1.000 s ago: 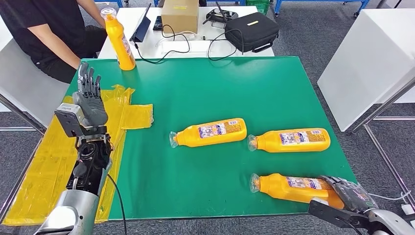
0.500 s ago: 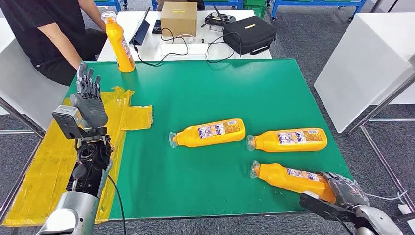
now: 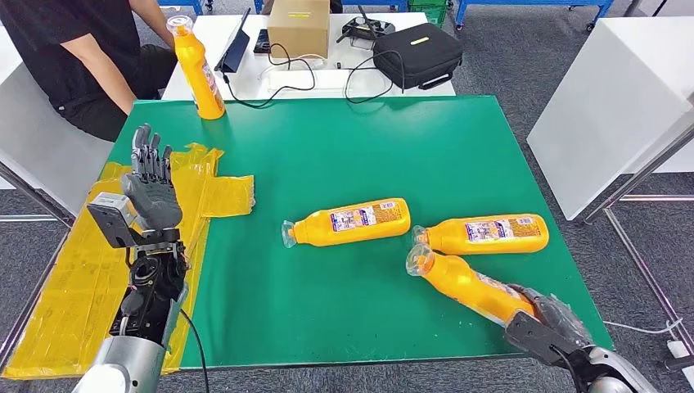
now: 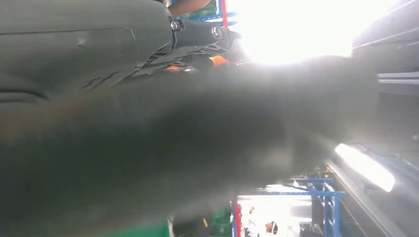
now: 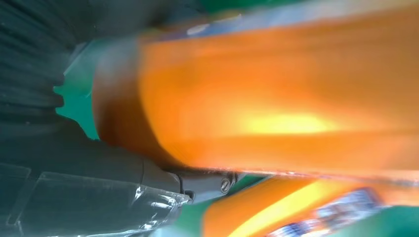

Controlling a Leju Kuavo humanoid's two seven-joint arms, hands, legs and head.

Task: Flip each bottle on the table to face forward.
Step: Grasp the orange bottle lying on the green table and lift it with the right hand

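Green tabletop [image 3: 344,147]: my right hand [image 3: 550,321] grips the nearest bottle's [image 3: 462,282] base, cap tilted up and leftward; my left hand [image 3: 151,190] hovers, fingers spread, holding nothing.

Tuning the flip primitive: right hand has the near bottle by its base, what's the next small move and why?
Probably keep raising the near bottle clear of the green table before turning it. The right hand grips its base, and its capped end is tilted up, close beside the neck of the far-right bottle. Turning it now could knock that neighbour. The left hand is held up, holding nothing.
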